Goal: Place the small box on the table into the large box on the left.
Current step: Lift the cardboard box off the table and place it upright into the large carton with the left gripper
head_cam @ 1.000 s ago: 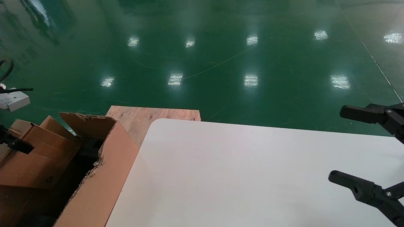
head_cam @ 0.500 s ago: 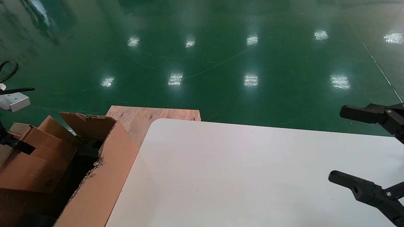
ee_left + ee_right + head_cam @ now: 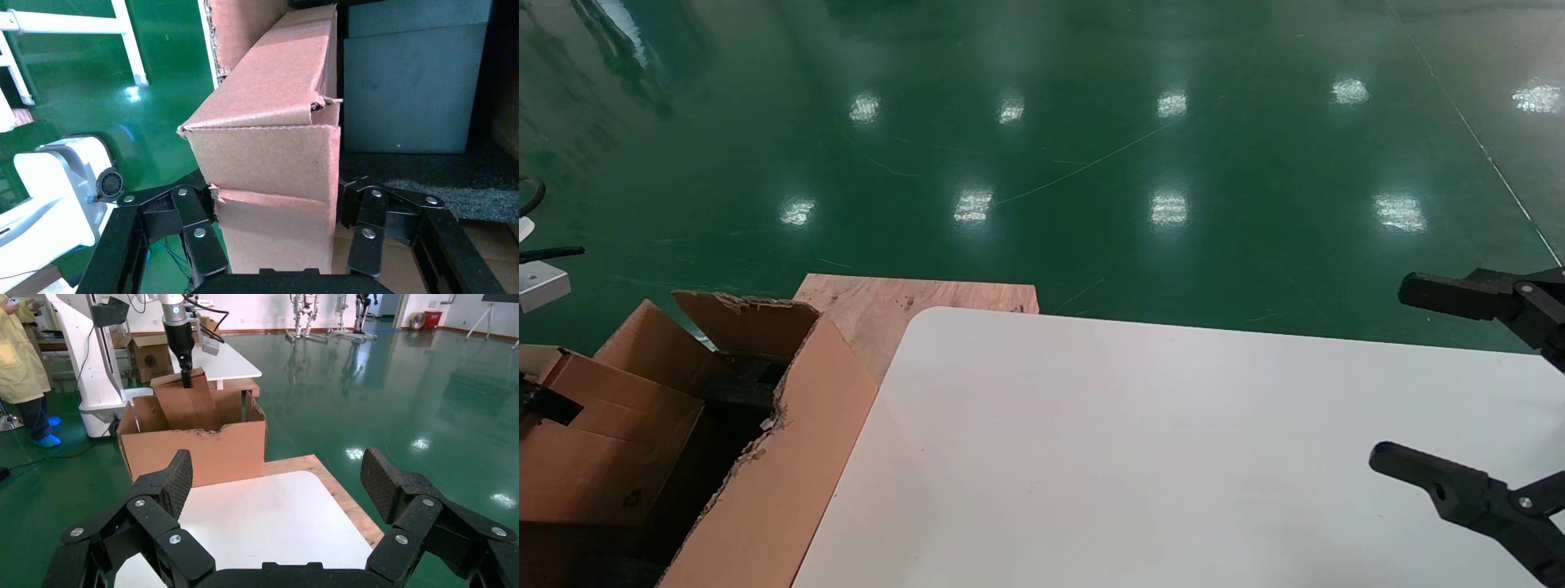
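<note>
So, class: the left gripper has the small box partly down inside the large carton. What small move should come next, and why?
Probably a little more descent before release. The left gripper is clamped on the small box, which stands tilted and partly above the large box walls, over the black foam. The right gripper hangs open over the table.

The small box, plain brown cardboard with a small black recycling mark near its lower corner, sits tilted partly inside the large box, a tall brown carton with ragged torn edges and black foam inside, standing just beside the white table.
</note>
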